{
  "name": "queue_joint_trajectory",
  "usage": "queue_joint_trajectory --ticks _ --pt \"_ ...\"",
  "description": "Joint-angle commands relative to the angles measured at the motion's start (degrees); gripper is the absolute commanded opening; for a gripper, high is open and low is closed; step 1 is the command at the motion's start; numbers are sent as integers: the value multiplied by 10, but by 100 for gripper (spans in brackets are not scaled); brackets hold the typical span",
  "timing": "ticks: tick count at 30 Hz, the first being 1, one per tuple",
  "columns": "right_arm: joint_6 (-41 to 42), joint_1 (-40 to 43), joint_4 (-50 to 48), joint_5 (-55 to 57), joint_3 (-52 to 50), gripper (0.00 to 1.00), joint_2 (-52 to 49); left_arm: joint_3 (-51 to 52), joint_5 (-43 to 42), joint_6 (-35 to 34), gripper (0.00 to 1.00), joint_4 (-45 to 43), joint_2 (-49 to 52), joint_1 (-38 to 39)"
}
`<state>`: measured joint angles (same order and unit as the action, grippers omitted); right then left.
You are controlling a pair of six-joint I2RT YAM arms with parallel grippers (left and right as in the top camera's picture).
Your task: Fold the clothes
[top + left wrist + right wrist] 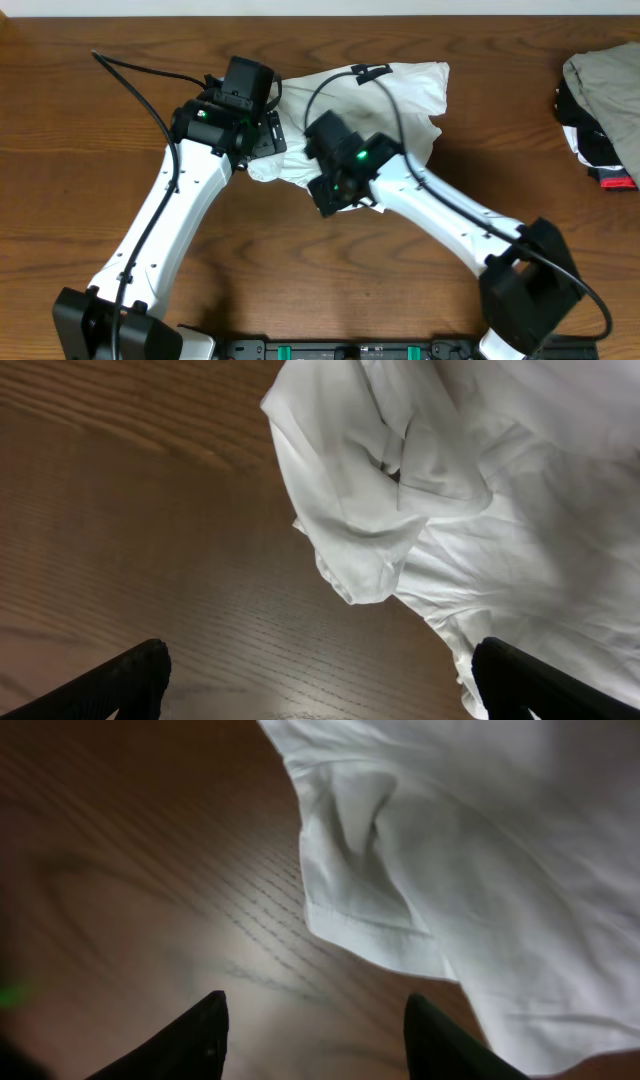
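Crumpled white cotton T-shirt [400, 90] lying loose, nothing grasped.
Your left fingers [130, 685] stand wide apart over the brown wooden surface [120, 510], shirt ahead and rightward; your right fingers [200, 1040] are part-spread, empty, its hemmed edge just ahead.

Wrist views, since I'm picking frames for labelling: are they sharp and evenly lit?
Right wrist: dim, table darkening leftward, gripper fingertips soft, white T-shirt hem readable. Left wrist: brighter, shirt nearly washed out at right, wood grain visible.
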<state>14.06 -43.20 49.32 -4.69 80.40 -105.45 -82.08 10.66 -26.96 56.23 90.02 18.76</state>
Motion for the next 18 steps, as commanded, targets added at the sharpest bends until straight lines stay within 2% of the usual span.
queue_joint_trajectory --ticks 1,9,18 --pt "-51 -22 -11 81 -4 52 -23 7 3 3 98 3 3 -1" --pt "-69 -46 -33 163 -4 52 -92 7 4 4 98 3 3 -1" --pt "-73 -49 -60 166 -4 50 -127 7 5 4 98 3 3 -1"
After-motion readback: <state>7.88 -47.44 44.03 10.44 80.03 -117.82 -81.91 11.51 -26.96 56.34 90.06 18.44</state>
